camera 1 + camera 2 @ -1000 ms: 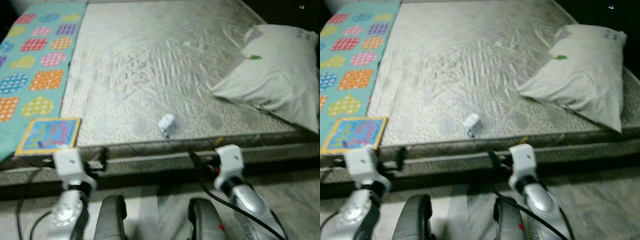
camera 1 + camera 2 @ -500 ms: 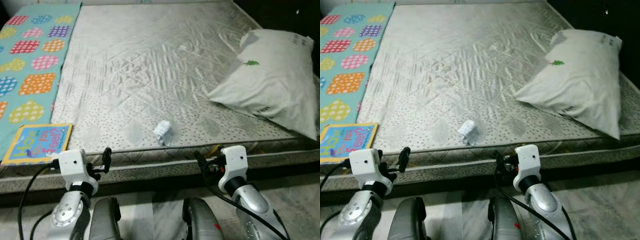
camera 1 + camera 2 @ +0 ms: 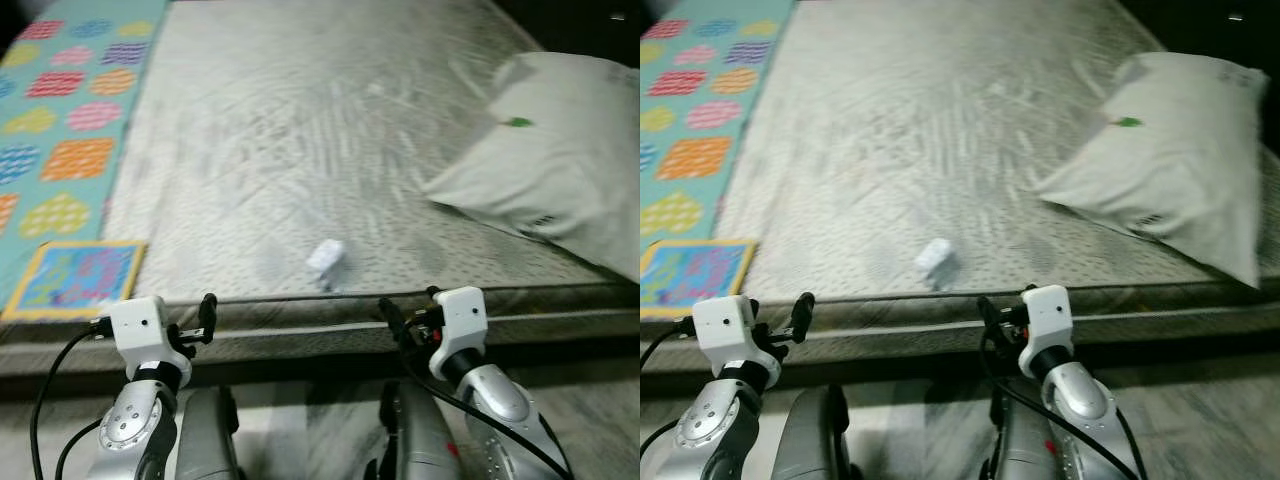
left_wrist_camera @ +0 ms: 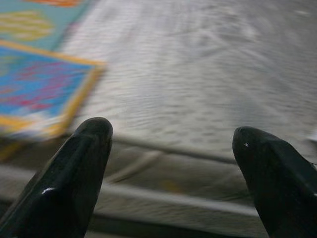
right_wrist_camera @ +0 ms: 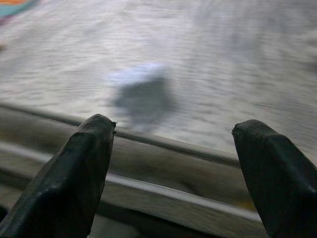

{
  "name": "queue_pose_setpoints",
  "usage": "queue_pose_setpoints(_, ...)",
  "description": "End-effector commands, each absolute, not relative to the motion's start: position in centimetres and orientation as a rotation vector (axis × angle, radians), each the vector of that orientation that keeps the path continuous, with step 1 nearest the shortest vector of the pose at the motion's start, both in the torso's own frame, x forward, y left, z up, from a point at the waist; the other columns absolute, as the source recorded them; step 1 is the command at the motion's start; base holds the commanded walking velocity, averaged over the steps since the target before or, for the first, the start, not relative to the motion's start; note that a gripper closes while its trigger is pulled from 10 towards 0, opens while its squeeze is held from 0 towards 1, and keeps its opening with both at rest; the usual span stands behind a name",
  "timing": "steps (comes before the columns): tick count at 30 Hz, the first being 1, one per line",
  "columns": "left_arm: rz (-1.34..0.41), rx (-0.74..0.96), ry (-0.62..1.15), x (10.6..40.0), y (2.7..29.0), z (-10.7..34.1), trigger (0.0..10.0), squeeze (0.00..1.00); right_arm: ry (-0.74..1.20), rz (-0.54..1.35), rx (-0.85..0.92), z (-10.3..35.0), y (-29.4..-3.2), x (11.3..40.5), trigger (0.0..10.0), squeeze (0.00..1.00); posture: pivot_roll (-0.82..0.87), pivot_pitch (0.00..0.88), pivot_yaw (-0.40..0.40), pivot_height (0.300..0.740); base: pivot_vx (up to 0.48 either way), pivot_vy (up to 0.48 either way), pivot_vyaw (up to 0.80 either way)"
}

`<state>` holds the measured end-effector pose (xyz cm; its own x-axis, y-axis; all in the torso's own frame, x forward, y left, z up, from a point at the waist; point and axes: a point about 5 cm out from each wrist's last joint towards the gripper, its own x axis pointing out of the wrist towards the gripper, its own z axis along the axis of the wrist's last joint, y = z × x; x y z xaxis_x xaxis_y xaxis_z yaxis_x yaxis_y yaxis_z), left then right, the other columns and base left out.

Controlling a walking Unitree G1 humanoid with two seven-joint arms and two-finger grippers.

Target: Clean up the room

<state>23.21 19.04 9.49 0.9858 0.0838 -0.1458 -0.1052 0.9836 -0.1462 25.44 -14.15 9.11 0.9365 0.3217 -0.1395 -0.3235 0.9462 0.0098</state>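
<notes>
Head views blurred. Far left on the mattress (image 3: 300,130): teal quilt (image 3: 60,140) with coloured hearts, and a book (image 3: 75,278) with a yellow border lying flat at the near edge, touching the quilt. Left gripper (image 3: 207,312) sits low in front of the mattress edge, just right of the book, fingers (image 4: 69,183) spread wide, holding nothing; its wrist view looks over the edge at the book corner. Middle: small white crumpled wad (image 3: 326,260), looks like paper, lies on the mattress close to the near edge, between the two grippers and beyond them. Right gripper (image 3: 392,318) also low at the edge, near the wad but not touching, fingers (image 5: 74,173) wide apart, empty; wad (image 5: 141,89) appears blurred between them, past the edge. Far right: white pillow (image 3: 555,160) on the mattress, well apart from the wad.
</notes>
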Motion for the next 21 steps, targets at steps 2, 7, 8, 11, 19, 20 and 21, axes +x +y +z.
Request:
queue_pose_setpoints(2,0.114,-0.151,0.171,22.9,19.3,8.9,10.0,0.0,0.137,0.335,-0.017,9.3,-14.1,25.3,10.0,0.0,-0.07,0.179,-0.003,0.544,0.0,0.0,0.79)
queue_pose_setpoints(7,0.117,-0.159,0.177,22.9,19.4,8.9,10.0,0.0,0.155,0.324,0.001,9.2,-14.2,25.5,10.0,0.0,-0.07,0.183,-0.002,0.544,0.0,0.0,0.48)
queue_pose_setpoints(8,0.117,-0.159,0.178,22.8,19.4,8.9,10.0,0.0,0.153,0.316,0.002,9.2,-14.3,25.6,10.0,0.0,-0.07,0.185,-0.002,0.544,0.0,0.0,0.0)
queue_pose_setpoints(11,0.118,-0.162,0.181,22.8,19.4,8.9,10.0,0.0,0.137,0.29,-0.006,9.6,-14.7,26.2,10.0,0.0,-0.06,0.189,-0.002,0.544,0.0,0.0,0.0)
queue_pose_setpoints(19,0.12,-0.169,0.187,22.5,19.4,8.9,10.0,0.0,0.129,0.282,-0.021,9.6,-15.0,26.9,10.0,0.0,-0.06,0.204,-0.004,0.519,0.0,0.0,0.0)
queue_pose_setpoints(20,0.12,-0.171,0.189,22.4,19.4,8.8,10.0,0.0,0.128,0.286,-0.017,9.6,-14.9,26.9,10.0,0.0,-0.06,0.206,-0.005,0.505,0.0,0.0,0.0)
queue_pose_setpoints(21,0.12,-0.171,0.19,22.4,19.4,8.8,10.0,0.0,0.126,0.287,-0.016,9.6,-14.9,26.9,10.0,0.0,-0.06,0.206,-0.005,0.501,0.0,0.0,0.0)
